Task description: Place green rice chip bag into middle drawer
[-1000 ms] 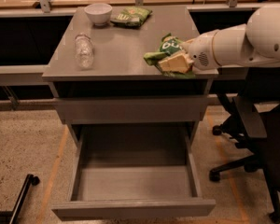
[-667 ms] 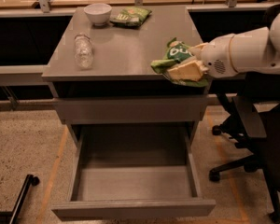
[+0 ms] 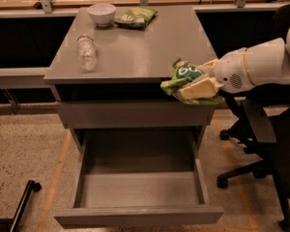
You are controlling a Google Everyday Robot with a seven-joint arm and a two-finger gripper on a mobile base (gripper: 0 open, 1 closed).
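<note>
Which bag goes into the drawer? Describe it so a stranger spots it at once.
Start at the grey cabinet with its middle drawer pulled open. At the top's front right corner, the gripper is shut on the green rice chip bag. It is bright green with white lettering, unlike the darker green bag lying at the back.

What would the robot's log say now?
gripper shut on bright green crinkly chip bag | at grey desk front edge | deep grey drawer open below

High front view, angled down on cabinet [image 3: 145,47], jaws mid-right
</note>
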